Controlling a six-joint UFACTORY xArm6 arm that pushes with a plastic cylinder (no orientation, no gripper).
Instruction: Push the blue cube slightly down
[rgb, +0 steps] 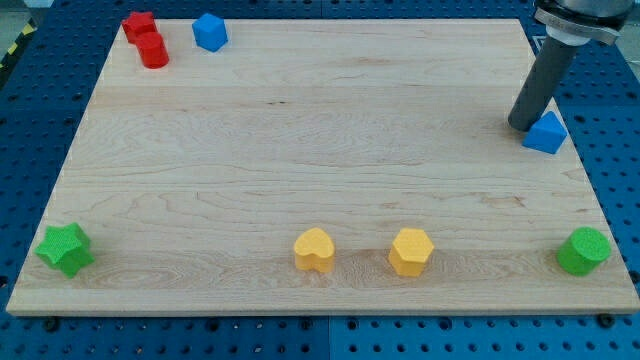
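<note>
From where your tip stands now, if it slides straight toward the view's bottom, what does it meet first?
My tip would likely meet the blue triangle at once, since it sits against the triangle's upper-left side. The exact contact is hard to judge.

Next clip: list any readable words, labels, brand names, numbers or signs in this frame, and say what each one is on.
None: no readable text shows on the wooden board, the coloured blocks, the dark rod or the blue perforated table.
</note>
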